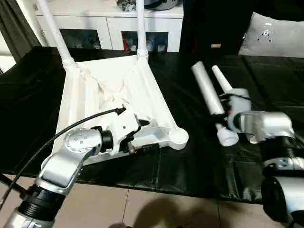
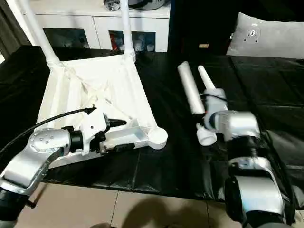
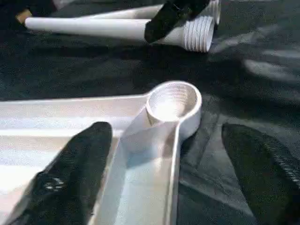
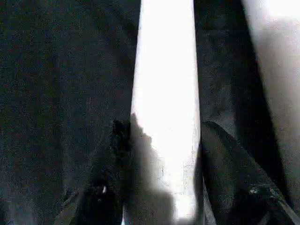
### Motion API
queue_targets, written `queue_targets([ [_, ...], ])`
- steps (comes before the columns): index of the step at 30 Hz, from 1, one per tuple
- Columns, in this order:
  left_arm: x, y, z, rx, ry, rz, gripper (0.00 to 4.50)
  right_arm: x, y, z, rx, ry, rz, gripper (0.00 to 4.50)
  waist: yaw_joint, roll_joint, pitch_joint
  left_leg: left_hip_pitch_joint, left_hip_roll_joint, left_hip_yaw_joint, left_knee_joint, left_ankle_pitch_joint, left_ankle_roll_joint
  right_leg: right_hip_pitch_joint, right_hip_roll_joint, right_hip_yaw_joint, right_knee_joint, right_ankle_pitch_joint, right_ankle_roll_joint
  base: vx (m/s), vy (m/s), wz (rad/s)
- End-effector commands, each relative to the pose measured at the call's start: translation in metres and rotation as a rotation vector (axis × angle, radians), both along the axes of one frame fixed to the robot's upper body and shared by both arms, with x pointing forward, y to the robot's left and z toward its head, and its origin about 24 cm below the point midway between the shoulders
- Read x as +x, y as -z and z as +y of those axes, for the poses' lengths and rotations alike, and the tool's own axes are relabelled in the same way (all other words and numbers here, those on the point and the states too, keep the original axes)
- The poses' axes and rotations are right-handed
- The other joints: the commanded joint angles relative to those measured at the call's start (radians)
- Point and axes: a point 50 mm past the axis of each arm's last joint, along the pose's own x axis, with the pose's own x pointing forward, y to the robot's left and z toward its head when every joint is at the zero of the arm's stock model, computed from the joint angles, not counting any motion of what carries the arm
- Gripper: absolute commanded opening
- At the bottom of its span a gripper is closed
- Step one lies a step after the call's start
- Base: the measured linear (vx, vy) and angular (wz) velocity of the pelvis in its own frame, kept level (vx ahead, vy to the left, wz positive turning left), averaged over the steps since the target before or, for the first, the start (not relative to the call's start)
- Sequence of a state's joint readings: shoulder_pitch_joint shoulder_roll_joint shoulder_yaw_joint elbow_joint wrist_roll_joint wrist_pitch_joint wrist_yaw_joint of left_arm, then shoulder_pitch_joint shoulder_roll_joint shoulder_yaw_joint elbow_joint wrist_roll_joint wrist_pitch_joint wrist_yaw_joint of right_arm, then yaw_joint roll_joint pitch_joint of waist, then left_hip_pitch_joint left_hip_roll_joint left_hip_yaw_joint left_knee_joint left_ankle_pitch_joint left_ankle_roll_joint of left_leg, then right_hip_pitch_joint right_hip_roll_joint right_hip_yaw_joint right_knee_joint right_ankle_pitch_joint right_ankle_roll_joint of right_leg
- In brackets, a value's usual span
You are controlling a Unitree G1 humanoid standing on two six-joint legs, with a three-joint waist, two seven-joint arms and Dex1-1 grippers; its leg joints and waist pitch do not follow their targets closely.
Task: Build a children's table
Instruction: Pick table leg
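The children's table top [image 1: 111, 83] lies upside down on a black mat, ribs up. Two white legs [image 1: 141, 28] stand in its far corner sockets. The near right socket [image 1: 178, 137] is empty and shows its thread in the left wrist view [image 3: 172, 101]. My left gripper [image 1: 142, 136] is open, its fingers [image 3: 84, 159] spread either side of the top's near rim just short of that socket. Two loose legs [image 1: 205, 88] lie on the mat to the right. My right gripper [image 4: 161, 136] is shut on the loose leg [image 4: 165, 93] nearer the top, close to its threaded end [image 1: 228, 137].
The black mat [image 1: 190, 161] ends at a front edge, with tiled floor below. A white cabinet [image 1: 109, 23] stands behind the table top. A grey cushion [image 1: 273, 35] lies at the far right. The second loose leg [image 1: 221, 78] lies close beside the held one.
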State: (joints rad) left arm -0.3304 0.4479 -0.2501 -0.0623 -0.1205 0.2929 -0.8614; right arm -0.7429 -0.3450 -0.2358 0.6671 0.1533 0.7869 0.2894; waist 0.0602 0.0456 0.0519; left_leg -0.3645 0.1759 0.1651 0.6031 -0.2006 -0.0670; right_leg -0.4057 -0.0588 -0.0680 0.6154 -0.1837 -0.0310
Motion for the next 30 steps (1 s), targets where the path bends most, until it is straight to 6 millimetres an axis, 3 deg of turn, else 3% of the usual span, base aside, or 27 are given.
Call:
queue_targets([
  [1, 0.009, -0.007, 0.001, -0.016, -0.055, -0.048, 4.44, 0.007, -0.022, 0.000, 0.091, 0.024, -0.185, 1.86, 0.001, -0.008, -0.073, -0.001, 0.035, -0.004, -0.056, -0.074, 0.035, 0.065, -0.071, 0.049, -0.068, -0.151, -0.192, 0.000, 0.000, 0.00],
  [4, 0.018, -0.012, -0.001, -0.061, -0.131, -0.084, 4.50, 0.009, -0.043, 0.002, 0.263, 0.018, -0.434, 1.86, 0.000, -0.009, -0.076, -0.005, 0.036, -0.006, -0.053, -0.061, 0.056, 0.069, -0.073, 0.047, -0.063, -0.114, -0.196, 0.000, 0.000, 0.00],
  [5, 0.018, -0.012, -0.001, -0.061, -0.131, -0.084, 4.50, 0.009, -0.043, 0.002, 0.263, 0.018, -0.434, 1.86, -0.001, -0.010, -0.076, -0.006, 0.036, -0.006, -0.054, -0.057, 0.062, 0.070, -0.073, 0.046, -0.064, -0.109, -0.198, 0.000, 0.000, 0.00],
  [7, 0.034, -0.036, -0.011, -0.299, -0.257, -0.098, 4.50, -0.004, -0.058, 0.022, 0.525, -0.180, -0.552, 1.86, 0.002, -0.009, -0.074, -0.003, 0.032, -0.001, -0.050, -0.059, 0.081, 0.070, -0.067, 0.047, -0.067, -0.101, -0.204, 0.000, 0.000, 0.00],
  [8, 0.038, -0.045, -0.018, -0.398, -0.279, -0.084, 4.50, -0.012, -0.063, 0.030, 0.614, -0.272, -0.594, 1.86, 0.002, -0.009, -0.076, -0.004, 0.034, -0.002, -0.049, -0.056, 0.087, 0.072, -0.068, 0.047, -0.065, -0.088, -0.212, 0.000, 0.000, 0.00],
  [9, 0.040, -0.052, -0.024, -0.477, -0.283, -0.066, 4.50, -0.018, -0.065, 0.036, 0.678, -0.333, -0.616, 1.86, 0.011, -0.018, -0.075, -0.004, 0.035, 0.000, -0.049, -0.061, 0.112, 0.075, -0.069, 0.046, -0.068, -0.076, -0.220, 0.000, 0.000, 0.00],
  [10, 0.041, -0.057, -0.028, -0.530, -0.283, -0.052, 4.50, -0.022, -0.066, 0.039, 0.720, -0.369, -0.632, 1.86, 0.017, -0.016, -0.079, -0.007, 0.041, -0.005, -0.050, -0.044, 0.127, 0.073, -0.074, 0.044, -0.063, -0.063, -0.230, 0.000, 0.000, 0.00],
  [11, 0.041, -0.059, -0.030, -0.561, -0.280, -0.041, 4.50, -0.024, -0.067, 0.041, 0.740, -0.384, -0.638, 1.86, 0.019, -0.020, -0.076, -0.012, 0.040, -0.009, -0.052, -0.036, 0.128, 0.074, -0.075, 0.040, -0.065, -0.091, -0.227, 0.000, 0.000, 0.00],
  [12, 0.042, -0.062, -0.033, -0.599, -0.276, -0.025, 4.50, -0.026, -0.067, 0.043, 0.762, -0.401, -0.643, 1.86, 0.019, -0.020, -0.076, -0.012, 0.040, -0.009, -0.052, -0.036, 0.128, 0.074, -0.075, 0.040, -0.065, -0.091, -0.227, 0.000, 0.000, 0.00],
  [13, 0.043, -0.070, -0.042, -0.697, -0.257, 0.021, 4.50, -0.031, -0.069, 0.049, 0.805, -0.448, -0.657, 1.86, 0.022, -0.021, -0.074, -0.005, 0.039, -0.004, -0.050, -0.045, 0.115, 0.067, -0.075, 0.043, -0.071, -0.146, -0.216, 0.000, 0.000, 0.00],
  [14, 0.043, -0.077, -0.051, -0.792, -0.228, 0.073, 4.50, -0.036, -0.070, 0.056, 0.847, -0.503, -0.675, 1.86, 0.025, -0.021, -0.071, -0.008, 0.034, -0.001, -0.049, -0.049, 0.109, 0.067, -0.074, 0.043, -0.078, -0.182, -0.205, 0.000, 0.000, 0.00],
  [19, 0.045, -0.087, -0.062, -0.907, -0.194, 0.148, 4.50, -0.044, -0.071, 0.067, 0.877, -0.577, -0.678, 1.86, 0.036, -0.022, -0.070, -0.007, 0.035, -0.005, -0.053, -0.060, 0.091, 0.063, -0.072, 0.041, -0.090, -0.274, -0.144, 0.000, 0.000, 0.00],
  [30, 0.049, -0.089, -0.071, -0.963, -0.198, 0.261, 4.50, -0.059, -0.068, 0.081, 0.906, -0.686, -0.635, 1.86, 0.037, -0.026, -0.071, -0.009, 0.035, -0.008, -0.055, -0.037, 0.087, 0.063, -0.074, 0.042, -0.091, -0.252, -0.122, 0.000, 0.000, 0.00],
])
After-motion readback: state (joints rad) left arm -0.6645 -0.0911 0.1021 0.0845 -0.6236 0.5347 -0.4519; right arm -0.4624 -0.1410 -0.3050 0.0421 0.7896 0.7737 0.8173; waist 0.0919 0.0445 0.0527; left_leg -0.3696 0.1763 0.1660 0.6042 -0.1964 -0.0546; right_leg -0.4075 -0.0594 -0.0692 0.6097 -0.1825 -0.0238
